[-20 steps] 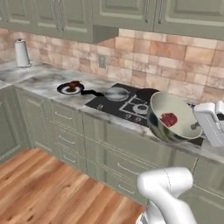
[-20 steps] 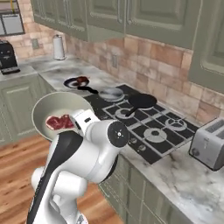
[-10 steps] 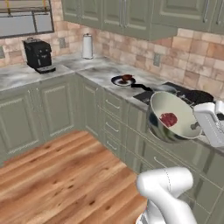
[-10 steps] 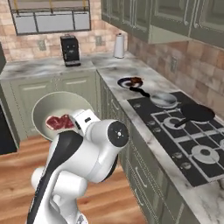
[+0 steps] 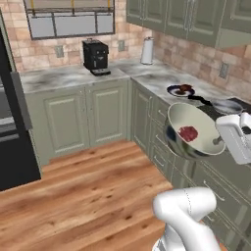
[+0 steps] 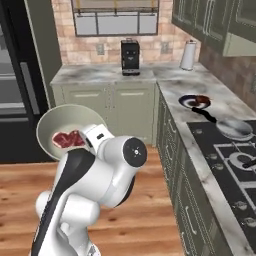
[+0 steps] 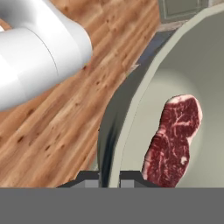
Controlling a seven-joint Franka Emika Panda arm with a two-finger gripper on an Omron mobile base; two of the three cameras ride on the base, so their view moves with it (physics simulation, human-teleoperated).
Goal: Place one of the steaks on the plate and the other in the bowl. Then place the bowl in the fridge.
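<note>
The bowl (image 7: 175,78) is clamped by its rim in the claw (image 7: 109,177), whose two tips are pinched nearly together with the wall between them, one inside and one outside. It's held tipped up on edge over the wooden floor (image 5: 83,191), and a pinkish-red steak (image 7: 173,135) is seen lying inside it, just past the claw tips. From the left base view the bowl (image 5: 193,132) is carried right in front of the white hand, with the steak (image 5: 188,133) in its middle. Further off, beyond the claw, a plate (image 6: 195,102) with the darker steak (image 6: 201,99) on it is set on the marbled surface (image 6: 210,97), next to a silver pan (image 6: 234,128). The black fridge (image 5: 12,122) is seen well off to the claw's left, across the floor.
</note>
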